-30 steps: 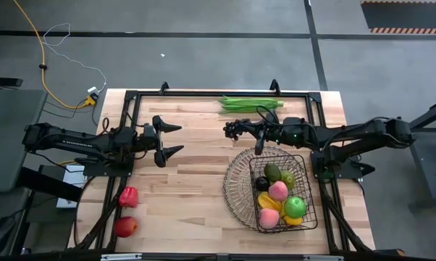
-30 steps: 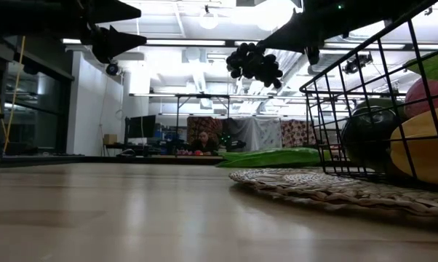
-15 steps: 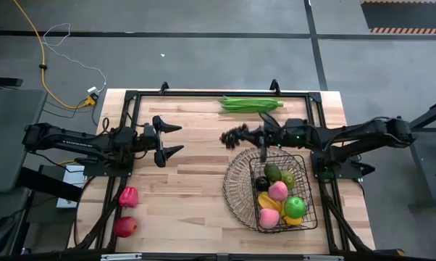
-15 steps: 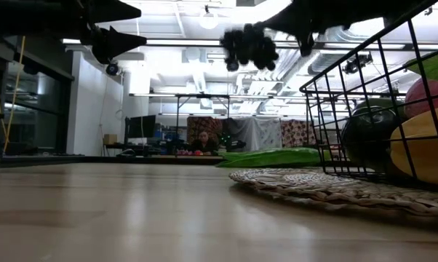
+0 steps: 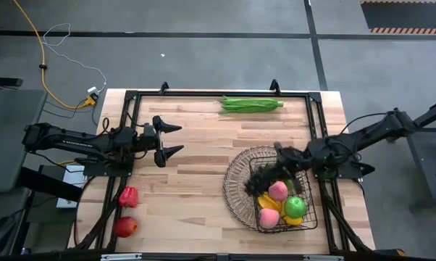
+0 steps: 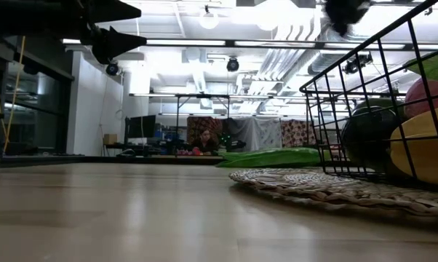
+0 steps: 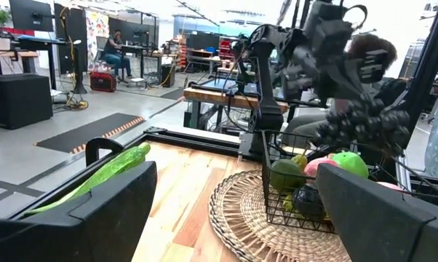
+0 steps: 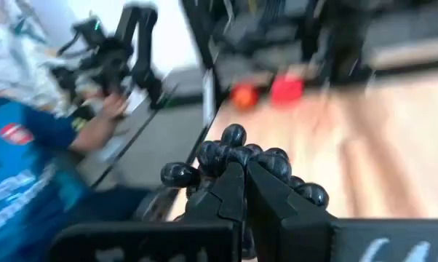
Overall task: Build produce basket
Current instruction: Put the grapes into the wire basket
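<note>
Pale wood planks make up the desk (image 5: pixel 196 174), which stands on a grey concrete floor; a yellow cable (image 5: pixel 37 43) trails across the upper left of my high view. At desk level I look into a workshop with bright ceiling lights and a seated person (image 6: pixel 202 143) far back.

An ear of corn in its green husk lies at the upper centre of the desk, a red pepper (image 5: pixel 128 196) and a red apple (image 5: pixel 125 227) at the lower left. The basket (image 5: pixel 236 190) sits at the lower right on a woven mat (image 6: pixel 313 187), with a peach (image 5: pixel 278 190), a green apple (image 5: pixel 295 206) and other fruit inside.

A second ago my right arm held the grapes (image 8: pixel 237 164) above centre, beside the corn; now it has swung down over the basket.

My right hand (image 8: pixel 244 175) is clenched on the grapes, over the basket's upper part. My left hand (image 5: pixel 167 137) hangs at the left centre, fingers spread wide, holding nothing.
</note>
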You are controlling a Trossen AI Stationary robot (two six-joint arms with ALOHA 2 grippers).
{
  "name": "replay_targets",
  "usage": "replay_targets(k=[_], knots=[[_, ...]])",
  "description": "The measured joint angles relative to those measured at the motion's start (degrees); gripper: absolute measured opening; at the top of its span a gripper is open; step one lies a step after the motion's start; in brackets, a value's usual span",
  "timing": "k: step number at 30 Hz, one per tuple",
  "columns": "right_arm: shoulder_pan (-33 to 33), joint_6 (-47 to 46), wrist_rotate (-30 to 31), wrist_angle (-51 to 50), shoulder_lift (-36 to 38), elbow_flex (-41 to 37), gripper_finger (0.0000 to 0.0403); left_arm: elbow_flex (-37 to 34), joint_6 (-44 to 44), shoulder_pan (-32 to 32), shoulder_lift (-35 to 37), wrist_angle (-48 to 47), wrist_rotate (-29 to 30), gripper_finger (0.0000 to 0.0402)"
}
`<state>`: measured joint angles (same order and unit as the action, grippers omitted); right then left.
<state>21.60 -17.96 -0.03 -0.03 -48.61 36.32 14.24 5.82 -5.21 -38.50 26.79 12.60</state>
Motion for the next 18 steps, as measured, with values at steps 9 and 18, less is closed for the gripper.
replay_targets(k=[9,18], knots=[[10.92,-15.36,3.79,-10.92,1.4,0.0,0.0,0.0,0.0,0.0,0.0,0.0,0.02,0.0367],[11.42,-21.83,7.29,-16.5,1.37,0.0,0.0,0.0,0.0,0.0,-0.02,0.0,0.05,0.0367]])
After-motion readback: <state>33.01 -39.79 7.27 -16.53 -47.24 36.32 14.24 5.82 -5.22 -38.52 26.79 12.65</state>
